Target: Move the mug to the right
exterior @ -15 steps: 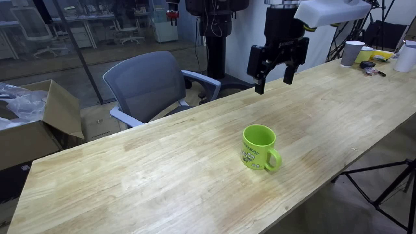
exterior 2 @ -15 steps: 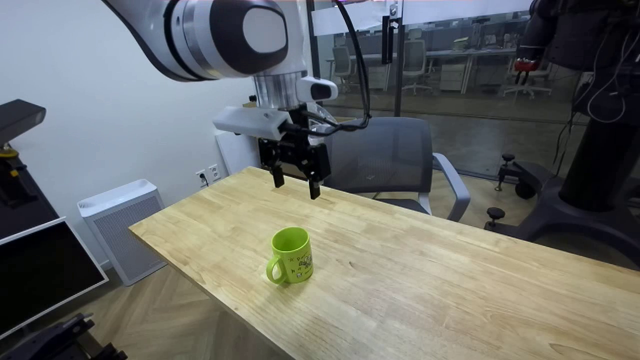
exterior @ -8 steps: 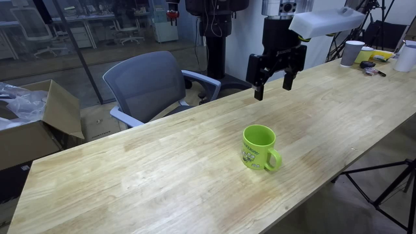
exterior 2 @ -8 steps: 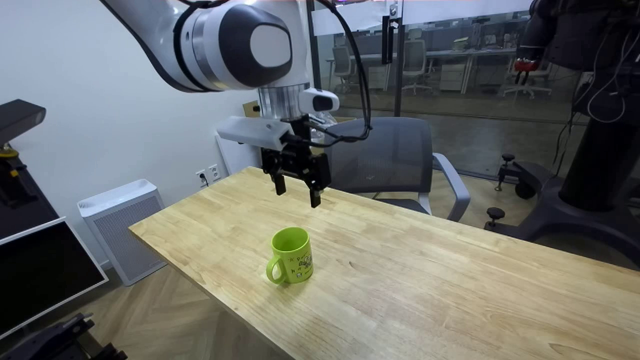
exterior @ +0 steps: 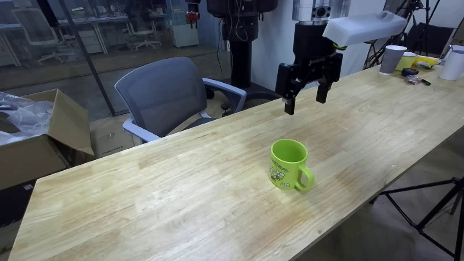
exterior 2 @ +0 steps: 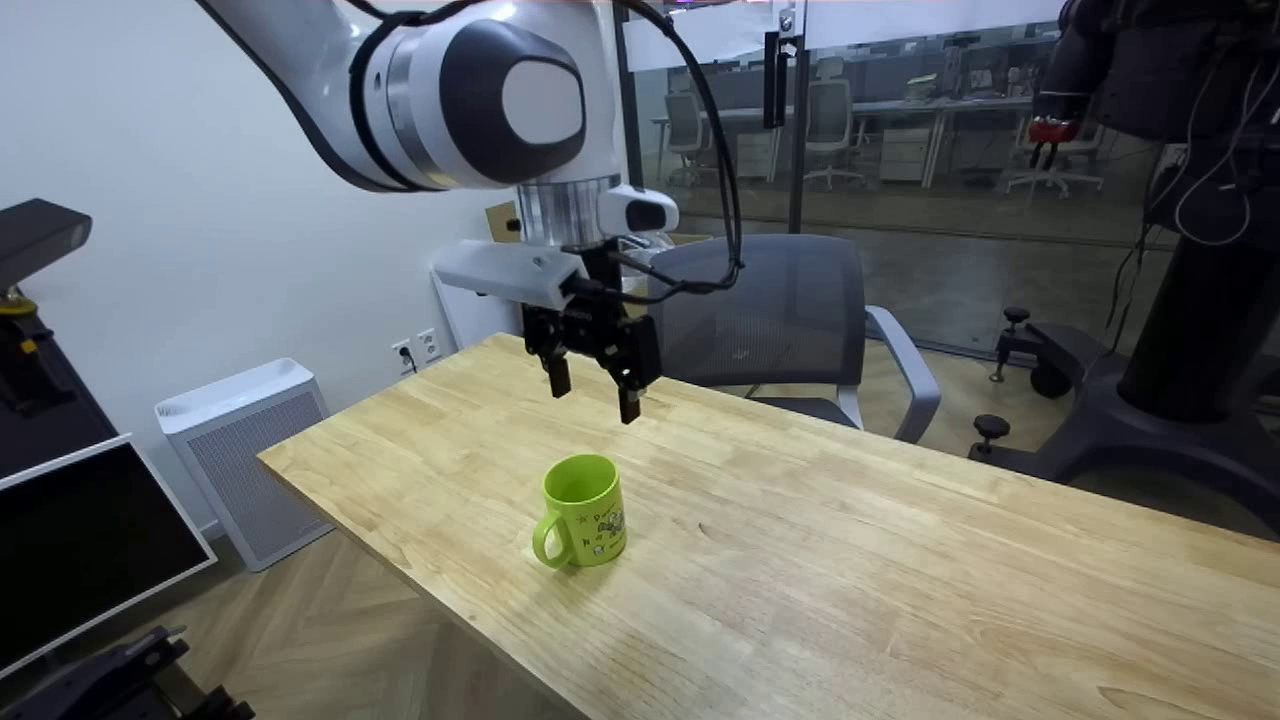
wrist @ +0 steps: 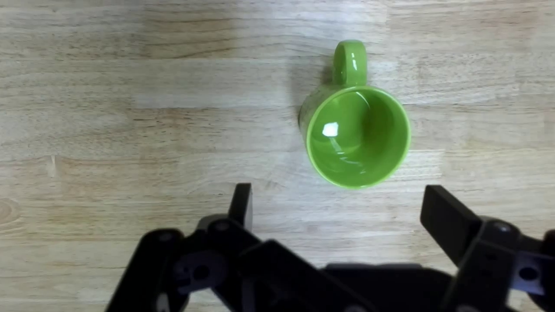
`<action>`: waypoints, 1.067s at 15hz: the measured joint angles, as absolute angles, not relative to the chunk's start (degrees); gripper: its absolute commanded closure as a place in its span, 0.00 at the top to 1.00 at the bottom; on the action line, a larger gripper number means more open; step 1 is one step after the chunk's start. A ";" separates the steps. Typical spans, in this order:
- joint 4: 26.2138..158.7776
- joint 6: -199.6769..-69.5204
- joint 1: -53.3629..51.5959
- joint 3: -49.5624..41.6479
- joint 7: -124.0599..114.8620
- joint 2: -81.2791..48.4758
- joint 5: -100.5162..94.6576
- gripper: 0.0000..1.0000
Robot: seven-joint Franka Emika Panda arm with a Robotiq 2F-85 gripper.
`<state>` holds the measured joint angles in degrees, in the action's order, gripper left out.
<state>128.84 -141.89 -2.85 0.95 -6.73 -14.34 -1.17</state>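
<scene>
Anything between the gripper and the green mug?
Nothing: the wrist view shows only bare wooden tabletop between the open gripper and the mug, and both exterior views show no object in that gap either.

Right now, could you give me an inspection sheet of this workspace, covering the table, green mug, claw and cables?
Surface: pale wooden table.
Job's things: lime-green mug, upright on the table, not held.
Clutter: grey cup, yellow-green cup and white container at the table's far end in an exterior view.
Claw: open, above the table, not touching the mug.
Cables: black cables, looping beside the robot arm.
Surroundings: grey office chair beside the table; open cardboard box with clear plastic inside.
</scene>
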 measured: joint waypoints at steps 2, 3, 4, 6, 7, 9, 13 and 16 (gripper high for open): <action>129.04 -142.07 -2.74 0.87 -6.73 -16.05 -1.17 1.00; 129.06 -142.30 -2.69 0.79 -6.73 -17.20 -1.17 1.00; 129.06 -142.64 -2.66 0.68 -6.73 -18.40 -1.17 1.00; 129.05 -143.56 -2.64 0.39 -6.73 -20.71 -1.17 1.00; 129.04 -144.00 -2.63 0.25 -6.73 -21.78 -1.16 1.00; 129.02 -144.64 -2.59 0.05 -6.73 -23.68 -1.14 1.00; 129.02 -147.05 -2.70 -0.12 -6.73 -26.59 -1.22 1.00; 129.10 -151.32 -3.20 -0.30 -6.73 -27.72 -1.31 1.00</action>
<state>129.10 -151.32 -3.20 -0.30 -6.73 -27.72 -1.31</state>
